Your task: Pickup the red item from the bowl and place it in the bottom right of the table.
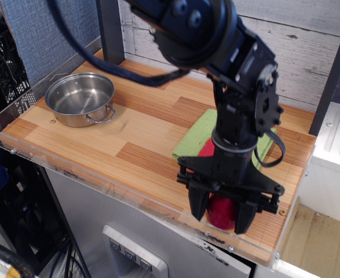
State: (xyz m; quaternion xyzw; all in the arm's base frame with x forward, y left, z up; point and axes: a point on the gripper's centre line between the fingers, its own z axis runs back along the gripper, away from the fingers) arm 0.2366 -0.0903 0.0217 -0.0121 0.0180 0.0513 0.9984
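Observation:
The dark-red rounded item sits low over the front right part of the wooden table, close to the acrylic rim. My gripper points straight down, its two black fingers pressed against the item's sides, shut on it. I cannot tell whether the item touches the wood. Far off at the back left corner stands the steel bowl, with nothing inside.
A green cloth lies behind the gripper, mostly hidden by the arm. A bit of the fork's red handle shows on it. The table's front edge and right edge are near the gripper.

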